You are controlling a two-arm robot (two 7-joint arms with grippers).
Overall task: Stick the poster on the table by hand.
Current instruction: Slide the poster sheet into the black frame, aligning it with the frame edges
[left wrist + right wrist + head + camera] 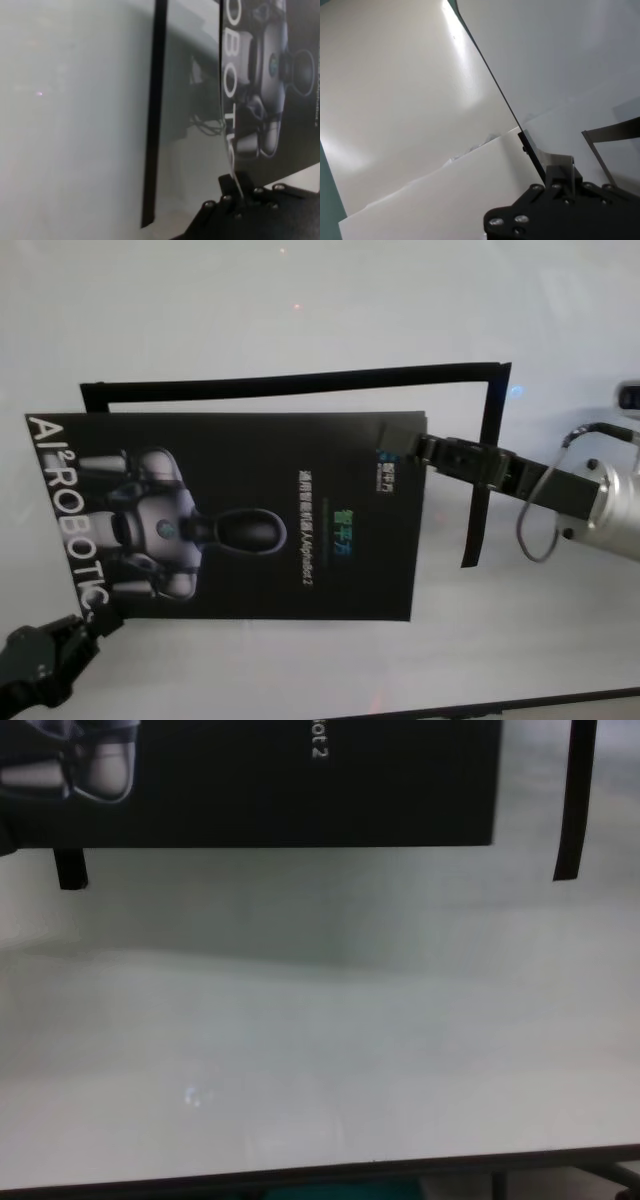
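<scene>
The poster, black with a grey-white robot and white lettering, is held a little above the white table. It hangs slightly left of and nearer than the taped outline. My left gripper is shut on its near-left corner; the left wrist view shows the fingers pinching the curved edge of the poster. My right gripper is shut on the far-right corner; the right wrist view shows the fingers clamping the thin edge. The poster's near edge shows in the chest view.
Narrow black strips on the table form an outline: a far strip and a right strip, also seen in the chest view and the left wrist view. The table's dark front edge runs close to me.
</scene>
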